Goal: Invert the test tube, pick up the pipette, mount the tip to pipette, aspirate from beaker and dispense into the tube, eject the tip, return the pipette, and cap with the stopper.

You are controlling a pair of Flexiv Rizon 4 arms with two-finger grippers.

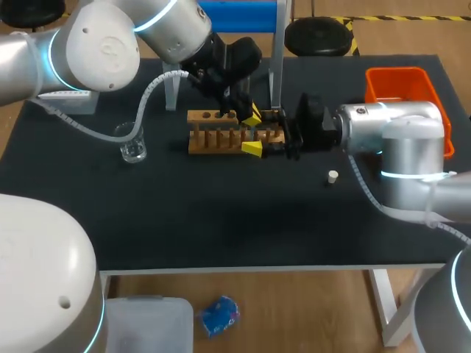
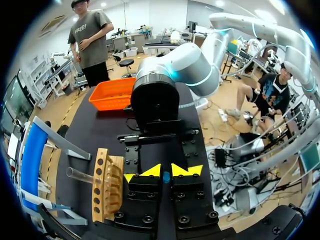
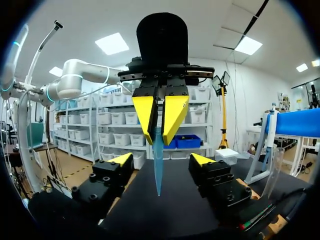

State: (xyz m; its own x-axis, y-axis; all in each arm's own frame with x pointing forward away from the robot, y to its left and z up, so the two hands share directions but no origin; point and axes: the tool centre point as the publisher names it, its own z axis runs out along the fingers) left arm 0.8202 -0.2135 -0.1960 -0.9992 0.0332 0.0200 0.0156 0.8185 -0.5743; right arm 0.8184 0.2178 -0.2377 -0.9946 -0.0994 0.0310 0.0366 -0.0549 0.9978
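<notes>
While the left end effector (image 3: 160,141) pinches the translucent blue plastic pipette tip (image 3: 158,170), long axis in line with its fingers, point outward, the right end effector (image 3: 161,159) stands wide, fingers flanking that tip, apart from it.

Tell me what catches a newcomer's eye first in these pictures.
The left gripper pinches a slim blue pipette tip, point down, by the wooden rack at mid-table. The right gripper faces it with its yellow-tipped fingers open. A bright orange bin sits at the table's far right corner.
</notes>
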